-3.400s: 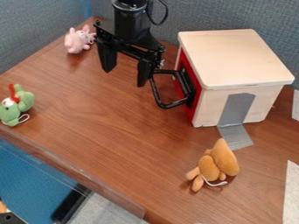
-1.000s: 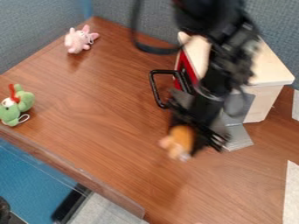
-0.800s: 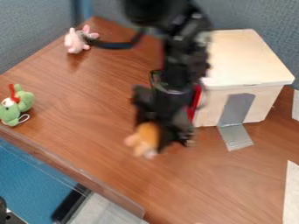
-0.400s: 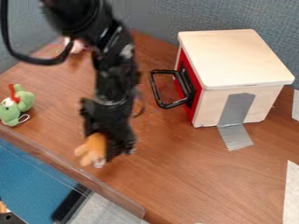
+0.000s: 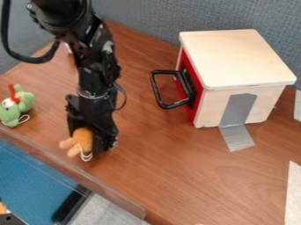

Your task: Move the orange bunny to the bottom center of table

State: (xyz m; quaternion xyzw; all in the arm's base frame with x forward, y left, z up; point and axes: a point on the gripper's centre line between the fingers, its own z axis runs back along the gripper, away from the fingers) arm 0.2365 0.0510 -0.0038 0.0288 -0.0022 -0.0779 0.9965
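The black arm (image 5: 95, 79) comes in from the upper left and hangs almost upright, its gripper (image 5: 90, 140) pointing down, jaws clamped on the orange bunny (image 5: 83, 137) near the lower-left edge of the table (image 5: 176, 171). The bunny's stubby limbs point to the view's lower left, its long axis slanting up from there toward the right; a white string loop (image 5: 86, 156) dangles beneath

Gripper (image 5: 89, 139) at 8 o'clock in view, closed on orange bunny (image 5: 83, 139), near table (image 5: 170, 162) edge. Green toy (image 5: 24, 103) at 9 o'clock. Wooden box (image 5: 235, 57) at 2 o'clock: black handle (image 5: 156, 90) on red face; grey tape (image 5: 238, 110) from side wall to tabletop.
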